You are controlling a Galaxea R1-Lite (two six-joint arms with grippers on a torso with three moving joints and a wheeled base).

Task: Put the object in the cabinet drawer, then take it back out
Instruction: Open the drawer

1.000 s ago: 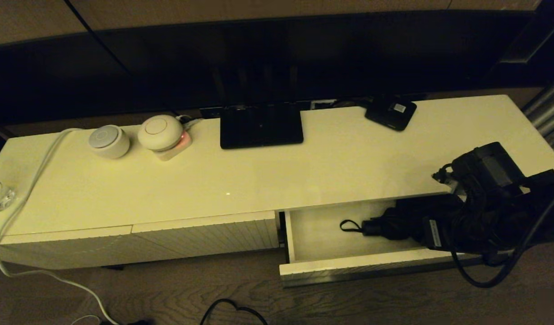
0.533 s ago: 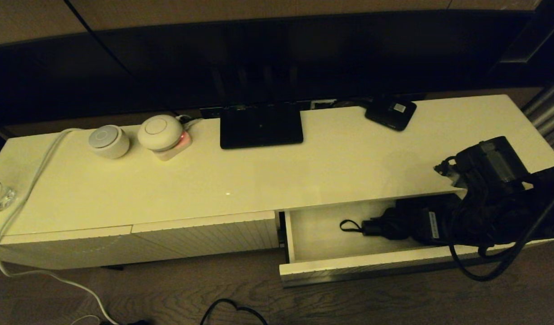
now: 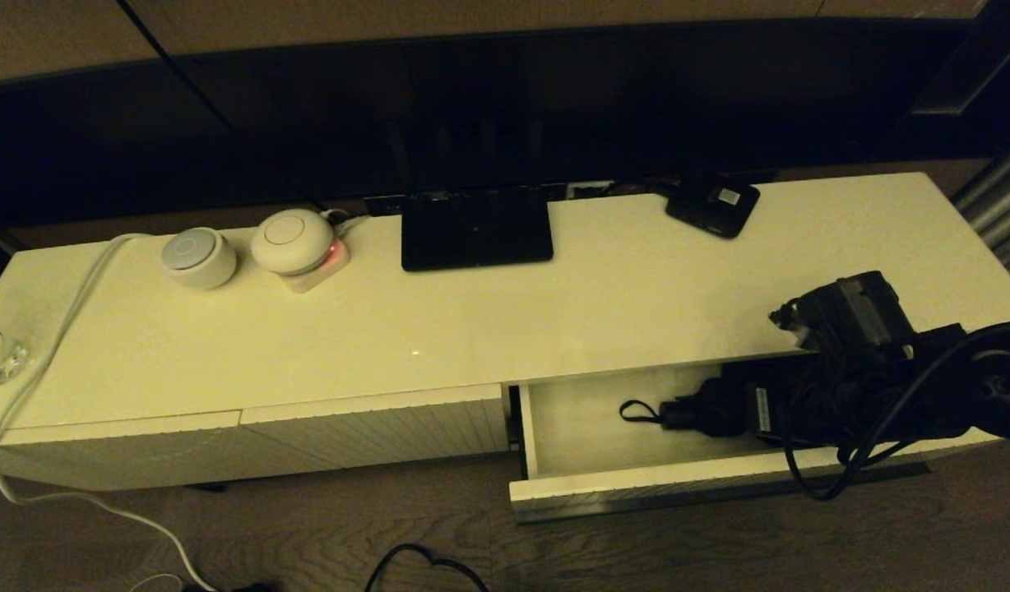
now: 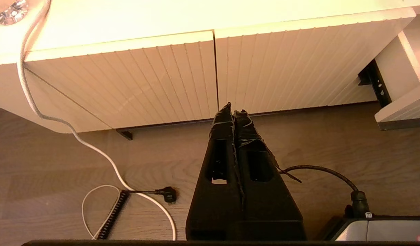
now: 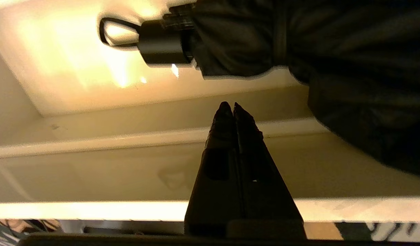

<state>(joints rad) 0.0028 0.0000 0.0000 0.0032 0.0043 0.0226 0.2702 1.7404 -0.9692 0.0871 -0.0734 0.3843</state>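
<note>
Right gripper (image 5: 230, 105) has slid left over the open drawer (image 3: 554, 427), fingers pressed together, empty, beside the umbrella (image 3: 702, 411); left gripper (image 4: 233, 108) parked, closed.

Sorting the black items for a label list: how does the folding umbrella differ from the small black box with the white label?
The umbrella lies inside the open drawer; the black box sits on the cabinet top near its back edge. The umbrella is long, with loose bunched fabric, a short handle and a wrist loop; the box is flat and compact. The box carries a white label. Both are black, and no tool holds either.
</note>
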